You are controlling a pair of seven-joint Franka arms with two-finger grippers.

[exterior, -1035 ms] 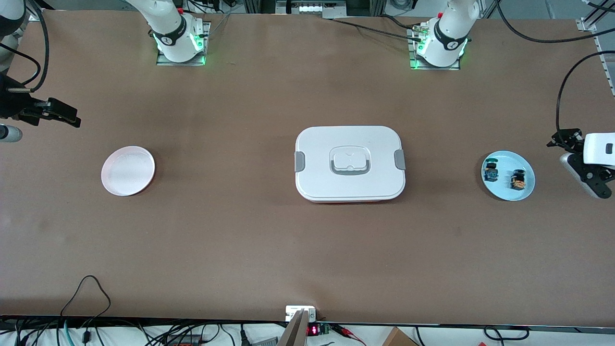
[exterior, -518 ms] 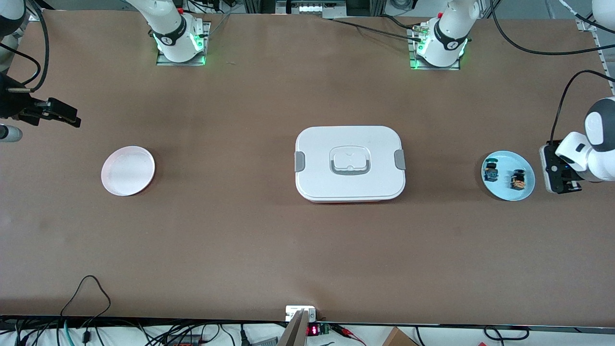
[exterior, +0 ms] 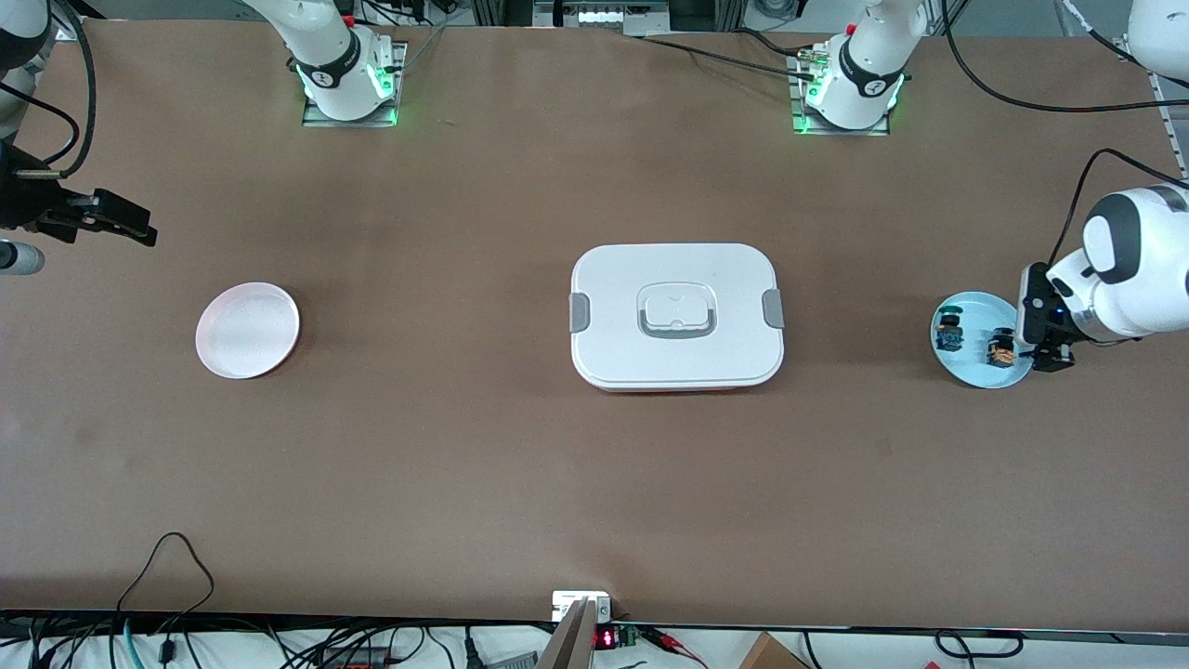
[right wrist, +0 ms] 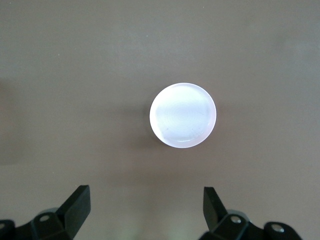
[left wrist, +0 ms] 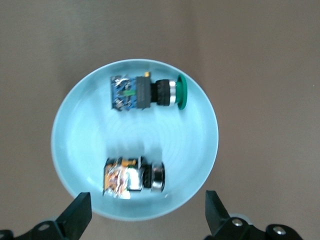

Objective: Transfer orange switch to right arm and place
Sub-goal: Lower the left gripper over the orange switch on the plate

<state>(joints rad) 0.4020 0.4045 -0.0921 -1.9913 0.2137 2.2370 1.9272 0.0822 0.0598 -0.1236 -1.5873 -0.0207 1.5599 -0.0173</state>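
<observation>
The left end effector (left wrist: pixel 145 215) hung released, its fingers (left wrist: pixel 77 212) spread wide and grasping nothing, over the rim of the light blue plate (exterior: pixel 966 367) at the left arm's end of the surface (exterior: pixel 557 465). In the left wrist view the fingertips stood apart with the plate's edge between them, touching nothing. The orange switch (exterior: pixel 1000 349) lay on its side in that plate, and the green switch (exterior: pixel 948 333) lay beside it, the two apart; the orange switch was the one closer to the end effector.

The right end effector (right wrist: pixel 145 212) was likewise released and empty, waiting above the surface at the right arm's end, near the pink plate (exterior: pixel 247 330), which showed whole in the right wrist view.

A white lidded box (exterior: pixel 676 316) with grey side latches sat mid-surface between the two plates. No readable writing showed on any of these things.

Compared with a second before, the left arm had swung in from the surface's edge, so that its end effector came over the blue plate's rim; the right arm, plates, switches and box had not shifted.
</observation>
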